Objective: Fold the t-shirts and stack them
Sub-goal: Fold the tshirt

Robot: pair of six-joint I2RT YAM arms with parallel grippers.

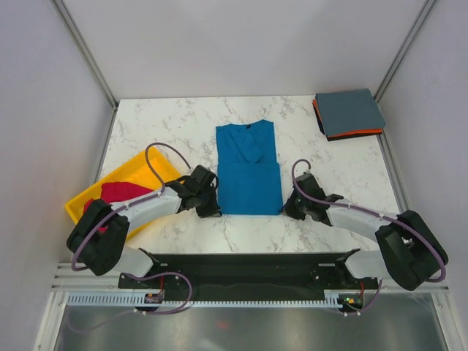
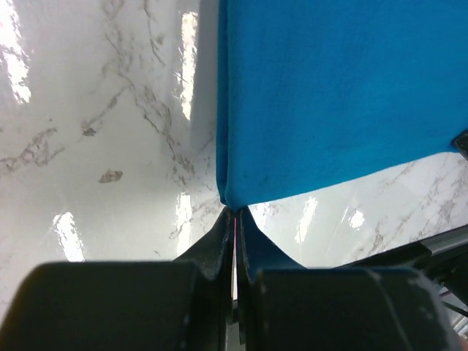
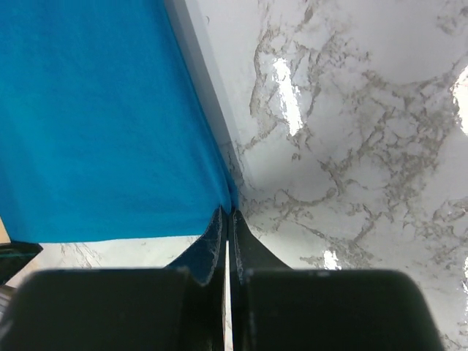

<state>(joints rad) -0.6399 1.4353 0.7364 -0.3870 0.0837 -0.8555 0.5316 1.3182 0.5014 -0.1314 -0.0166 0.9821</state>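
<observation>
The left pincer (image 2: 234,213) and right pincer (image 3: 228,213) each clench a near corner of the blue t-shirt (image 1: 248,175), which lies flat mid-worktop (image 1: 183,117). Either thin pinch could slip during the lift, skewing the fold.

Red tee (image 1: 121,191) in tray (image 1: 142,168): part hidden under left arm (image 1: 139,208).
Orange tee (image 1: 362,134): only edge shows beneath grey tee (image 1: 349,111).
Blue tee (image 2: 329,88): cut by frame edges in both wrist views; near corners hidden inside pinched left gripper (image 2: 233,213) and right gripper (image 3: 227,213).
</observation>
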